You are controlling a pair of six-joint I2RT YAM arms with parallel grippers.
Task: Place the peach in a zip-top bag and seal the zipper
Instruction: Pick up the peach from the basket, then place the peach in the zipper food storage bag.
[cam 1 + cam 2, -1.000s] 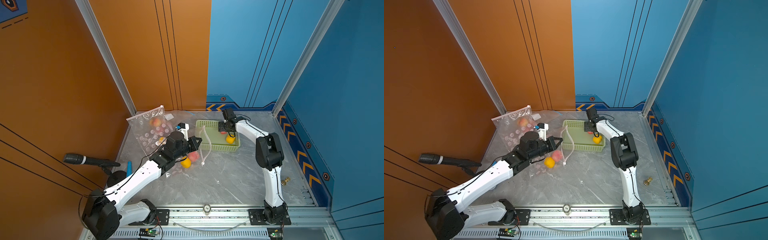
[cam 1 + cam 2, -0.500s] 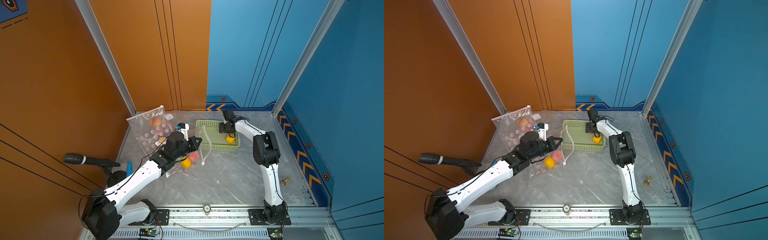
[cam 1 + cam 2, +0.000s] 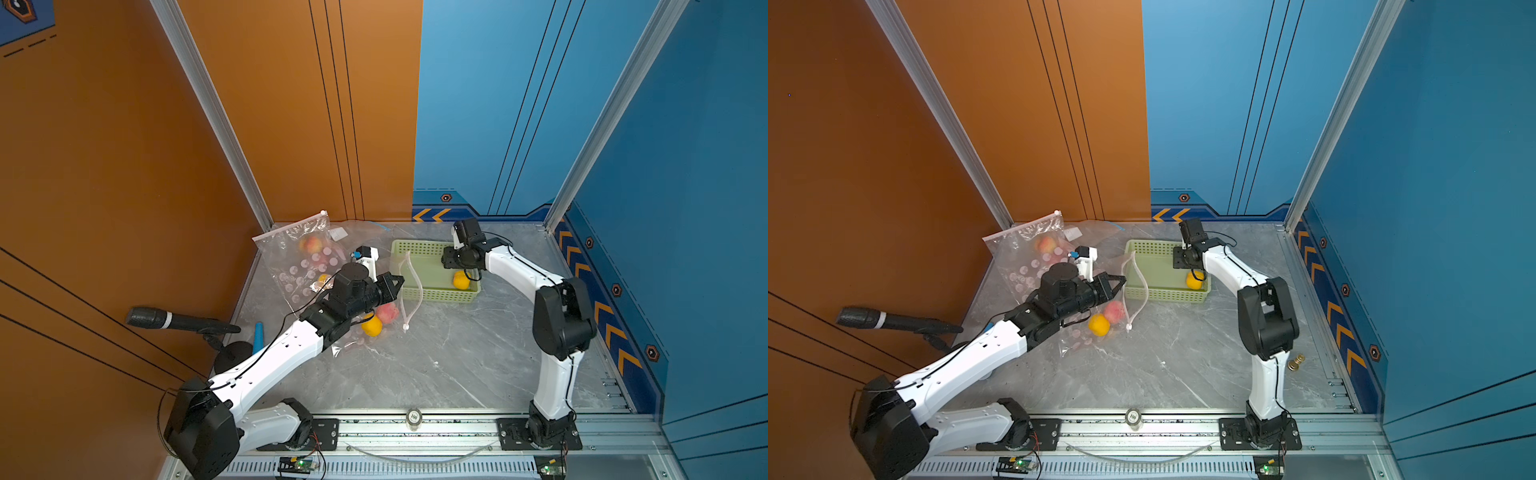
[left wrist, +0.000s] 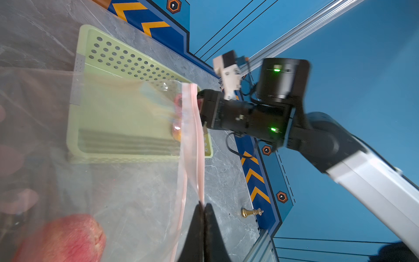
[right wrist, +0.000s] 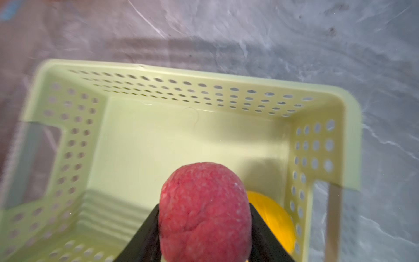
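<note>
Narrowing since 1 second ago, the right gripper (image 5: 204, 207) is clamping the peach (image 5: 204, 192) over the basket (image 5: 204, 90); the left gripper (image 4: 203, 205), fully closed, is pinching the zip-top bag (image 4: 195, 147) rim.

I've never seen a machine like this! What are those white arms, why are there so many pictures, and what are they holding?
Those are two white robot arms with pincers called grippers. Two pictures look down from above; two come from cameras on the wrists. On the grey marble-look tabletop sit a pale green holed plastic basket and a clear plastic zip-top bag. The left gripper pinches the bag's rim. The right gripper grips a fuzzy red peach above the basket, where a round yellow fruit lies.
</note>
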